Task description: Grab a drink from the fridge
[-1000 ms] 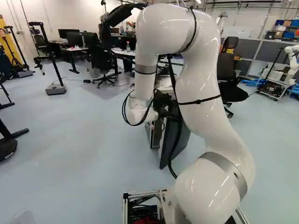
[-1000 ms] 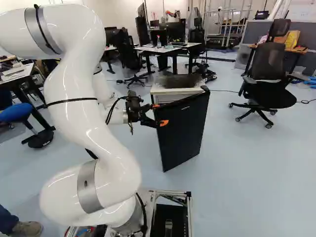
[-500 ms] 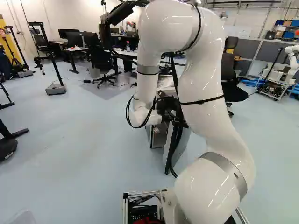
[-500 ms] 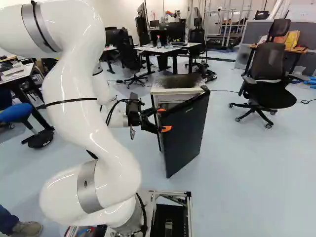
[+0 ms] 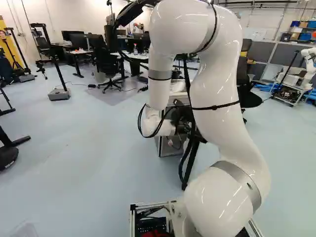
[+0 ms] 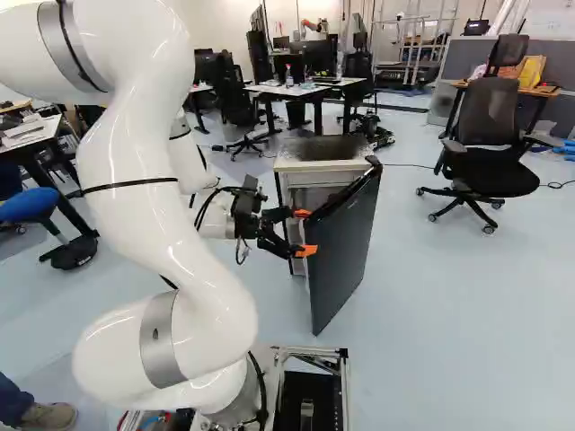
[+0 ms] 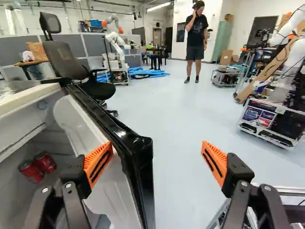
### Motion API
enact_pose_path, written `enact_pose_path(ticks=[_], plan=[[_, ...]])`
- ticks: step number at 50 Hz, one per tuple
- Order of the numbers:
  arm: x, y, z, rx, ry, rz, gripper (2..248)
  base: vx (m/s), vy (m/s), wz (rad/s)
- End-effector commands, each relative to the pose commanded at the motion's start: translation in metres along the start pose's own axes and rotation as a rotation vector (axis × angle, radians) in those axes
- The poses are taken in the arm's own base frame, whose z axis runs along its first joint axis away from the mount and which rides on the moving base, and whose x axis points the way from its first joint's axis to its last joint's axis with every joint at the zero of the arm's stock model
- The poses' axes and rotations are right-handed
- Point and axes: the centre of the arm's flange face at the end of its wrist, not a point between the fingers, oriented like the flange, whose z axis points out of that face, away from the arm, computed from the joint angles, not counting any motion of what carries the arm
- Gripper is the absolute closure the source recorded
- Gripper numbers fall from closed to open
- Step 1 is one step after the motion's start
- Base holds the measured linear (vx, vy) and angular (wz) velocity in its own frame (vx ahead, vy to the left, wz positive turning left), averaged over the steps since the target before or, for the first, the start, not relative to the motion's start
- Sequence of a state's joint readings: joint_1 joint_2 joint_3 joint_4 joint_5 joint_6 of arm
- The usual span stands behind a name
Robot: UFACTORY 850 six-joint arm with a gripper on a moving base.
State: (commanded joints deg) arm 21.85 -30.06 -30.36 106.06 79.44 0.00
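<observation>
Black fridge door [image 6: 346, 242] open, two red cans [image 7: 30, 171] inside, end effector [image 6: 304, 233] spread wide at the door

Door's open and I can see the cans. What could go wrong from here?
One finger of the open gripper is on the inner side of the door, so a sideways move could catch it or swing it shut. The two red cans sit close together in the fridge; grabbing one might knock the other.
</observation>
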Motion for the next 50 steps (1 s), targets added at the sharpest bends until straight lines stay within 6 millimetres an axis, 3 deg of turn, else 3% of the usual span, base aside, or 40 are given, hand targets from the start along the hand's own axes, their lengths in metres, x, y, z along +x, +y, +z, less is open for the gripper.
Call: enact_pose_path(ticks=[20,50], plan=[[0.006,0.009,0.026,-0.172,0.016,0.03,3,0.0,0.0,0.0],[0.026,-0.024,0.085,-0.352,-0.002,0.15,3,0.0,0.0,0.0]])
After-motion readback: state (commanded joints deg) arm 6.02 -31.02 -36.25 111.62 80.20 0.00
